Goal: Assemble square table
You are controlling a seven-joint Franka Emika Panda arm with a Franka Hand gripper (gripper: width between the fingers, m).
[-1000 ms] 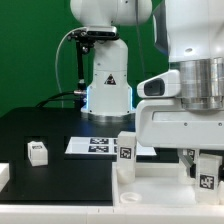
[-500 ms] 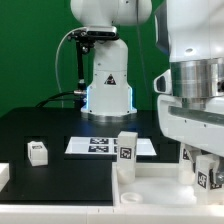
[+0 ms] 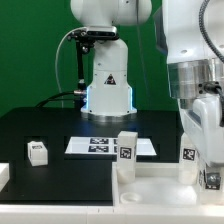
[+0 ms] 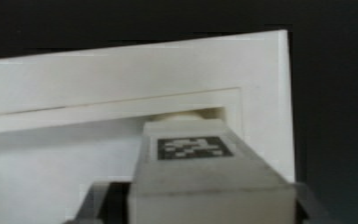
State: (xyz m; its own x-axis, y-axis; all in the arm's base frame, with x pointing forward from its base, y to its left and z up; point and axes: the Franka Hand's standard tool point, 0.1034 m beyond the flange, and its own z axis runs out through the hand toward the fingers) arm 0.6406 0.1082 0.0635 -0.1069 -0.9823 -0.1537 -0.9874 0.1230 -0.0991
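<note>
Gripping a short white tagged block leg [image 4: 194,155] between closed dark gripper [image 4: 197,203] fingers, we are turning it at the exterior view's lower right in a corner of the white rimmed plastic square tabletop [image 3: 150,180]; next we are likely letting go of it.

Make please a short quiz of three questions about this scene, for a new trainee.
1. True or false: the marker board lies flat on the black table.
2. How many legs stand on the square top in the exterior view? A) one B) two C) four
3. Fill in: the small white block beside the square top bears a ____.

Key: 1 true; 2 B, leg and leg; 3 tag.
</note>
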